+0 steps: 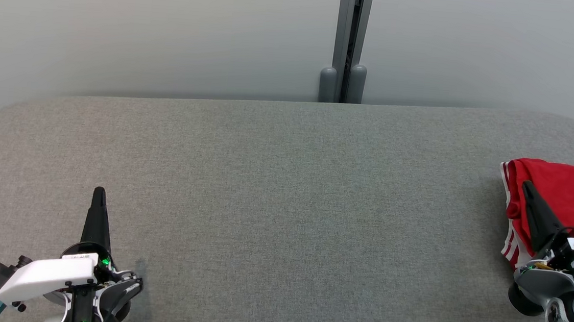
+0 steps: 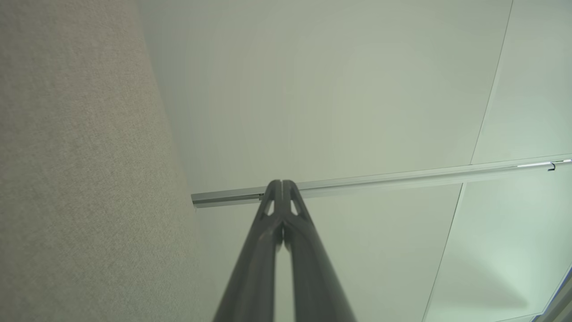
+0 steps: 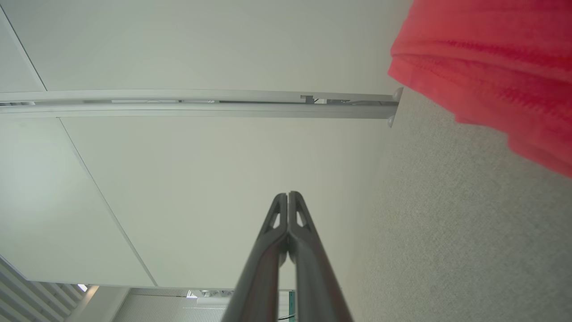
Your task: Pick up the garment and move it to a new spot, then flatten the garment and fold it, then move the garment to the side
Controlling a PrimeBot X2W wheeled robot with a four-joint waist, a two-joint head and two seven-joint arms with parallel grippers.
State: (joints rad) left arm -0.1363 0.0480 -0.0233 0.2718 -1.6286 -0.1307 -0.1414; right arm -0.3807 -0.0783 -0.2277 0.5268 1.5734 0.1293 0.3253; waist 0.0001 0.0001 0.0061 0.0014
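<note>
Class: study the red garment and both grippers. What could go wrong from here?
The red garment lies at the table's right end and runs out of the head view; a nudge might slide it off.
The right gripper, shut and empty, overlaps the garment's striped edge there; a sideways move lower down could snag and rumple it.
The left gripper sits far off, unable to help.

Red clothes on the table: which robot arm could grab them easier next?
The right arm, probably. The right gripper, shut, is right at the red garment by the right edge of the gray table. The left gripper, also shut, is far across it. The right would need to open first.
</note>
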